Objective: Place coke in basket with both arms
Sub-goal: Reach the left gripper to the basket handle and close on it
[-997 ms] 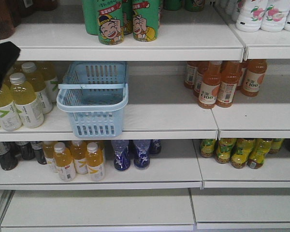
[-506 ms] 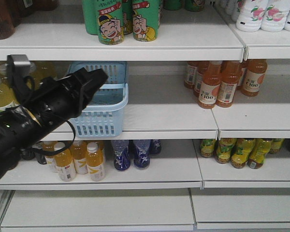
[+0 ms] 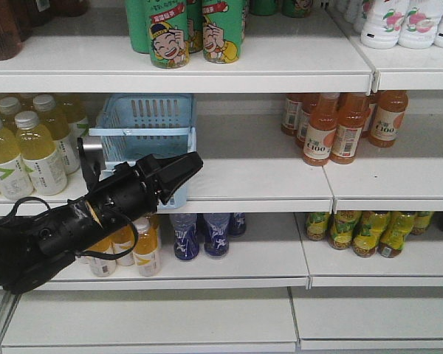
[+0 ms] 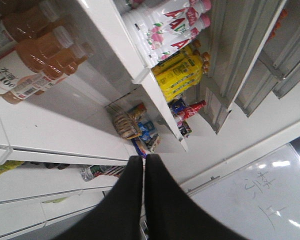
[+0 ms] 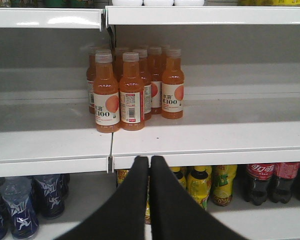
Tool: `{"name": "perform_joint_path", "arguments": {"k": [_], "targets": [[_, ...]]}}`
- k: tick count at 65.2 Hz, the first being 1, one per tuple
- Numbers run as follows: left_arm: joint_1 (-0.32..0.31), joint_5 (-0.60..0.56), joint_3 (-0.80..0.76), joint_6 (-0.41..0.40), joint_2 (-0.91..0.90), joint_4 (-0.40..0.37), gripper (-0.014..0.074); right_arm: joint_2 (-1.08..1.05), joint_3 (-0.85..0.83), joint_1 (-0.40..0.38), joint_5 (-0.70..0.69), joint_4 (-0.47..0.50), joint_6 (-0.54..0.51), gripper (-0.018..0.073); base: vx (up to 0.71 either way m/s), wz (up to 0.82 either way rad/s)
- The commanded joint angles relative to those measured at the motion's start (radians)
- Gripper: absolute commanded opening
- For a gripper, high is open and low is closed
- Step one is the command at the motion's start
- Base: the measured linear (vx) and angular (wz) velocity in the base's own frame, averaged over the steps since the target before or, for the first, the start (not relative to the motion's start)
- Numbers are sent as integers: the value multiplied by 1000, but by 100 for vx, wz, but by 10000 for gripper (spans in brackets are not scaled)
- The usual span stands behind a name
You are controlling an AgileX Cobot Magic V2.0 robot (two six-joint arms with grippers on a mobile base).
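Note:
The light blue basket (image 3: 144, 122) stands on the middle shelf, left of centre. My left arm reaches in from the lower left. Its gripper (image 3: 190, 164) is shut and empty, just in front of the basket's lower right corner, and hides part of the front wall. In the left wrist view its black fingers (image 4: 144, 158) are pressed together. Coke bottles (image 5: 260, 182) with red labels stand on the lower shelf, at the right of the right wrist view. My right gripper (image 5: 150, 159) is shut and empty, level with the shelf edge below the orange bottles, left of the coke.
Orange C100 bottles (image 3: 340, 129) stand on the middle shelf to the right and also show in the right wrist view (image 5: 132, 92). Pale yellow bottles (image 3: 29, 147) stand left of the basket. Green cans (image 3: 196, 29) are above it, blue bottles (image 3: 207, 234) and yellow-green bottles (image 3: 362, 232) below.
My left arm has swung in from the upper left, down and to the right. Its gripper is now lower, in front of the basket. The basket has stayed in place.

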Motion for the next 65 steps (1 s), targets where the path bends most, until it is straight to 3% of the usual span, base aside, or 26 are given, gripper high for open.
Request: {"name": "perform_joint_path", "arguments": {"k": [1,9,26,32,39,56,65], "targets": [[25,-128,-30,-7,-25,-50,16,-18,11,0,-70,-14,-5,-5,0,0],[74,-133,-30,-16,-18,-131,120,-18,11,0,-70,-14,-5,-5,0,0],[139,-50,-30,-16,-18,-301,552,-18,11,0,-70,-14,-5,-5,0,0],[139,-2,-30,-16,-18,-341,635,-18,11,0,-70,-14,-5,-5,0,0],[139,29,-30,-16,-9,-357,656,-18,11,0,-70,-14,-5,-5,0,0],[139,19,-31,-15,56,-474,599,-18,11,0,-70,-14,-5,-5,0,0],[139,-8,-32,-16,85,-480,576,-18,11,0,-70,-14,-5,-5,0,0]]}}
